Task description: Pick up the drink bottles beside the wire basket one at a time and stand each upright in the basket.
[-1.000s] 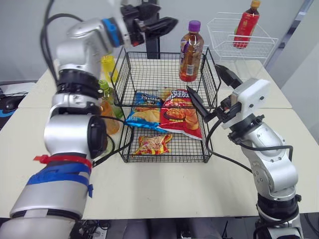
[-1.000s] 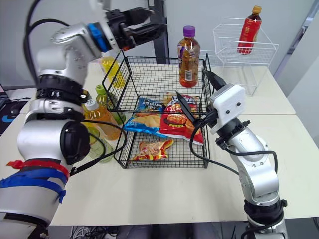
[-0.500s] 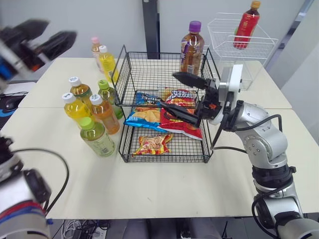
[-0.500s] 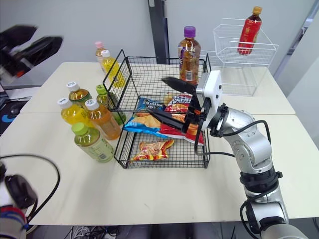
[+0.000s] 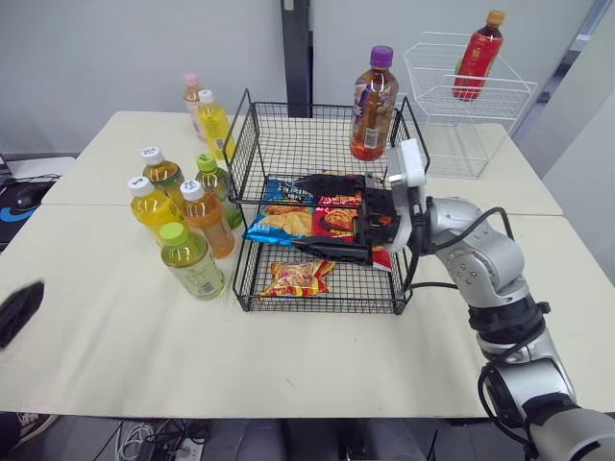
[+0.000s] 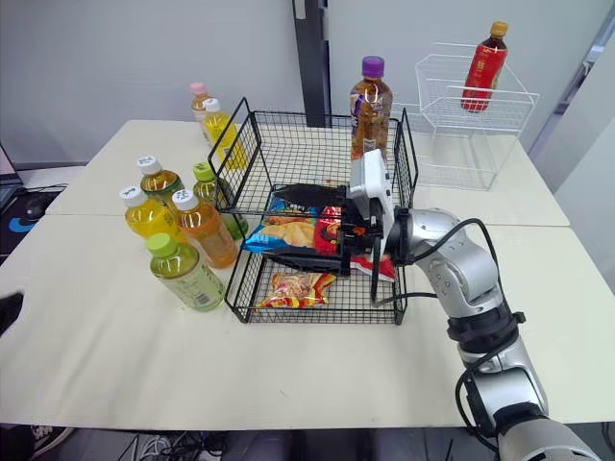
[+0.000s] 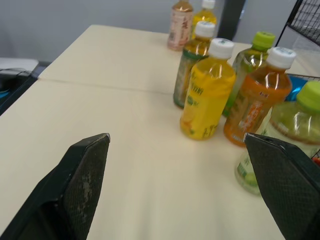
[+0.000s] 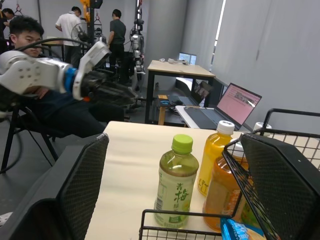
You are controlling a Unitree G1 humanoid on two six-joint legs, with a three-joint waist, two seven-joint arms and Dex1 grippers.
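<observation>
Counted five drink bottles (image 5: 204, 226) standing upright in a tight bunch on the table (image 5: 288, 365), at 9 o'clock of the black wire basket (image 5: 370, 288). Spotted the lime-capped green tea bottle (image 5: 195, 267) frontmost, just beside the basket's left wall. Found two more bottles (image 5: 213, 125) further back near 11 o'clock, apart from the bunch. Saw one purple-capped bottle (image 5: 371, 106) already upright in the basket's 1 o'clock corner, and snack bags (image 5: 279, 223) lying on its floor.

Noticed plenty of bare tabletop from 6 to 8 o'clock of the basket.

Caught the right gripper (image 5: 294, 211) reaching across the basket above the bags. Fingers spread wide, holding nothing, tips aimed at 9 o'clock, with the bunch past the left wall and apart from them. Found the left gripper (image 7: 176, 137) low near the table's 8 o'clock edge, fingers wide too, with the bunch ahead and well apart.

Couldn't read any label, just dark characters on the green tea's.

Also spotted a white wire basket (image 5: 480, 134) at the table's 1 o'clock with a red bottle (image 5: 478, 46) in it. Saw people (image 8: 119, 30) and a laptop (image 8: 235, 102) too, way off behind.
</observation>
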